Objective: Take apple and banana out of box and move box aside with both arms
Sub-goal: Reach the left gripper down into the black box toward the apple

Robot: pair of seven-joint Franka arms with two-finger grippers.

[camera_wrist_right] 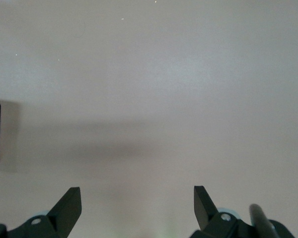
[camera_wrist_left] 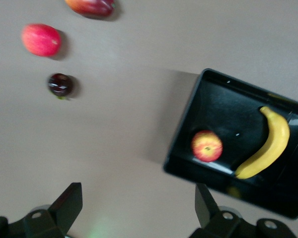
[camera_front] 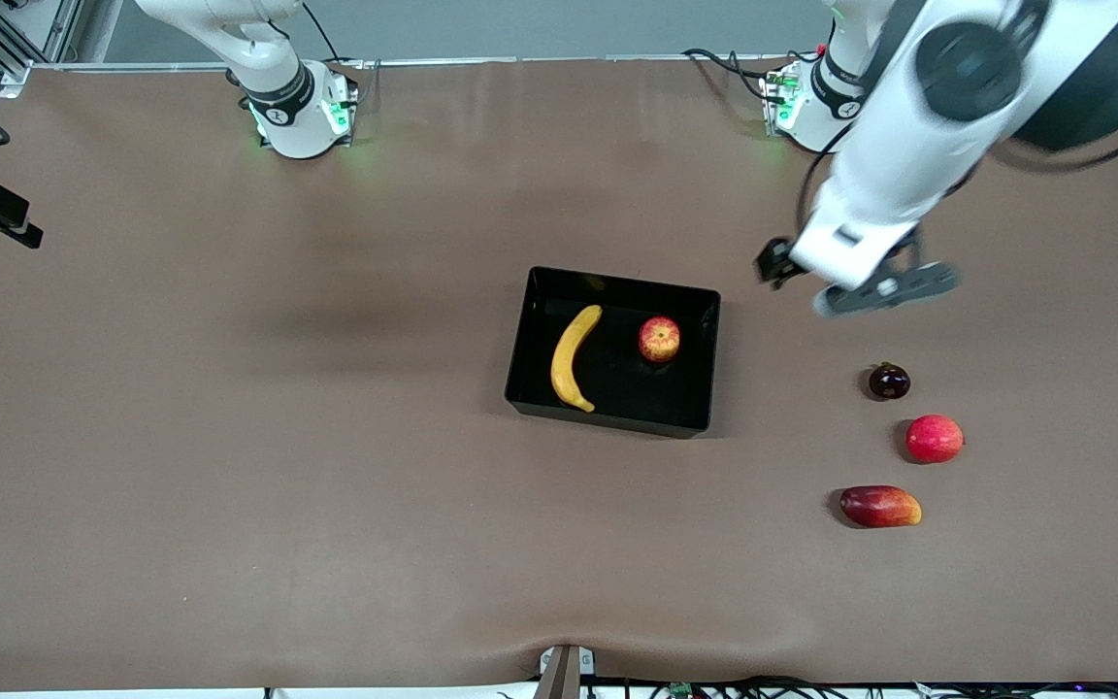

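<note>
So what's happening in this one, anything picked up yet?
Nothing is picked up yet. The banana and apple both lie in the black box. The left pincer is open and empty above bare table between the box and three loose fruits. The right pincer is open over bare table, its arm waiting.

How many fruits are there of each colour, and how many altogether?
Yellow: 1, the banana
Red with yellow: 2, the apple and the mango
Red-pink: 1, the round fruit
Dark purple: 1, the small dark fruit
Total: 5
</note>
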